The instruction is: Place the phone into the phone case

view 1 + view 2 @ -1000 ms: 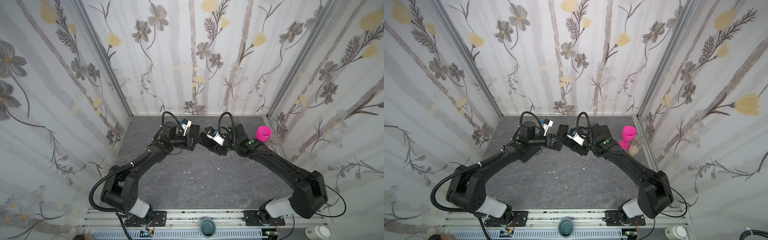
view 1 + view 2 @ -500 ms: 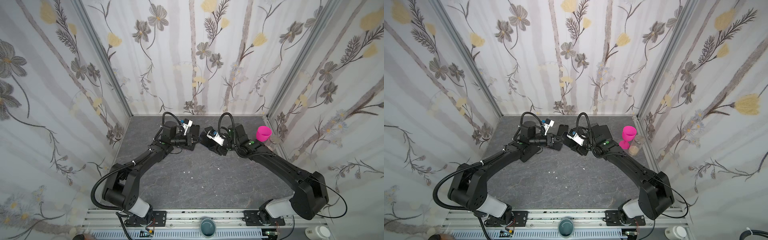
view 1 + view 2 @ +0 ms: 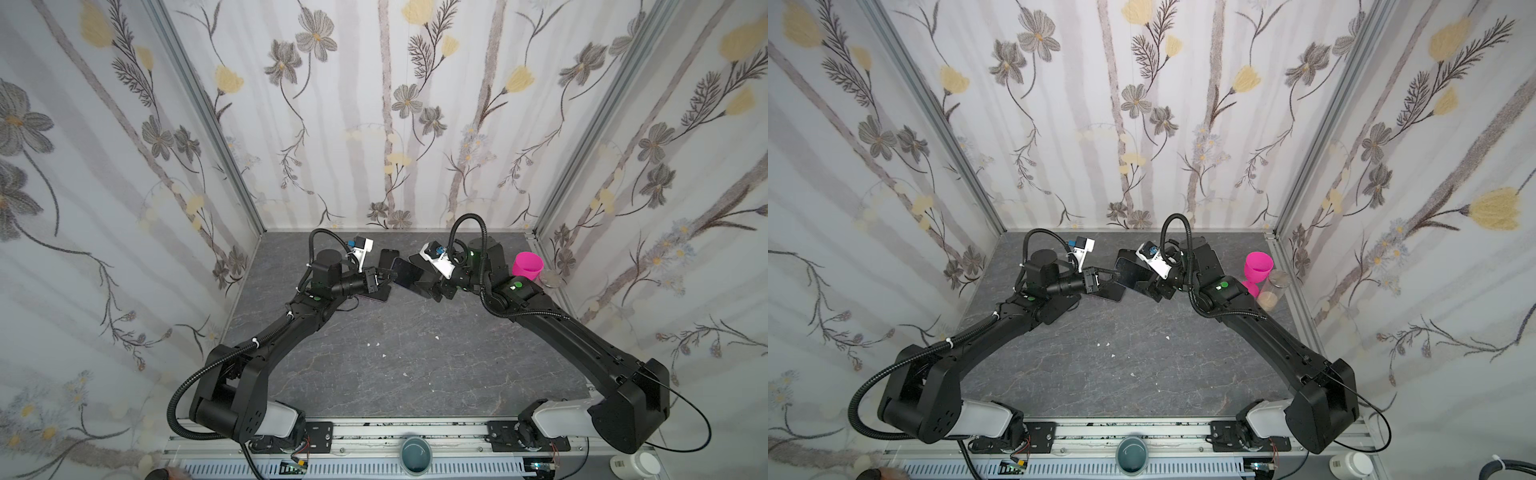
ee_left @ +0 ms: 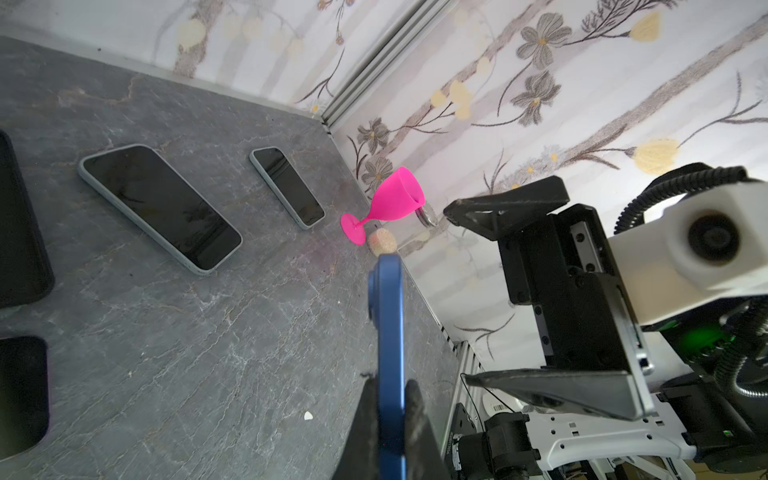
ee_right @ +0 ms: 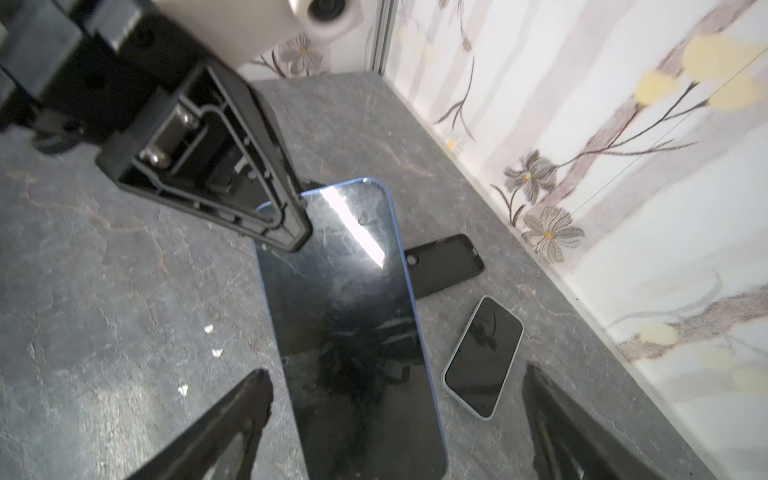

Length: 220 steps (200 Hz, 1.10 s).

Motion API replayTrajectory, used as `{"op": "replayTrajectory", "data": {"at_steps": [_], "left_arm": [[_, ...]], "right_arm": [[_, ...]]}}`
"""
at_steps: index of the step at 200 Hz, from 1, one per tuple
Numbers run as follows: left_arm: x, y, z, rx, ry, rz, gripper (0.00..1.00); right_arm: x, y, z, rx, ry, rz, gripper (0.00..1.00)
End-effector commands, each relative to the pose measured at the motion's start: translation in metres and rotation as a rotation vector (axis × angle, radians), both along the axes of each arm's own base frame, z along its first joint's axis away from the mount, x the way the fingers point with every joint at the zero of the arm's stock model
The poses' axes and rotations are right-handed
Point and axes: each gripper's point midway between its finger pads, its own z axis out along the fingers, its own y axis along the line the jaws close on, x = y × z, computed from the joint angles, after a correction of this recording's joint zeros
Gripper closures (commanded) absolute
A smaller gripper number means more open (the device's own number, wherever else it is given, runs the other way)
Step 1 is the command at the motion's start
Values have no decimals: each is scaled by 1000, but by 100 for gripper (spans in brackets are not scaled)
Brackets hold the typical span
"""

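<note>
The left gripper (image 4: 390, 409) is clamped on one end of the blue phone (image 5: 345, 299), holding it in the air above the grey table (image 5: 104, 270), while the right gripper (image 5: 397, 374) stands spread wide to either side of its other end, and the black phone case (image 5: 444, 264) lies on the table beside a small pale-cased phone (image 5: 484, 357).

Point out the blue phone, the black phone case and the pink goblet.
blue phone (image 5: 349, 324): right wrist view, screen middle.
black phone case (image 5: 446, 262): right wrist view, its middle.
pink goblet (image 4: 397, 199): left wrist view, bowl.
</note>
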Motion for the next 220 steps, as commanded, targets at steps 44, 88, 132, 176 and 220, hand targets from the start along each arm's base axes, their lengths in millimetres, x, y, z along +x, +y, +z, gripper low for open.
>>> {"op": "replayTrajectory", "data": {"at_steps": [44, 88, 132, 176, 220], "left_arm": [[-10, 44, 79, -231, -292, 114, 100], [-46, 62, 113, -330, -489, 108, 100], [-82, 74, 135, -459, -629, 64, 100], [-103, 82, 144, -516, -722, 53, 100], [-113, 85, 147, -530, -778, 49, 100]], "right_arm": [[-6, -22, 120, 446, -121, -131, 0], [-19, -39, 159, 716, -44, -51, 5], [-43, -30, 167, 769, -49, 123, 20], [-60, -7, 165, 777, 39, 315, 35], [-67, 14, 156, 730, 106, 405, 39]]}}
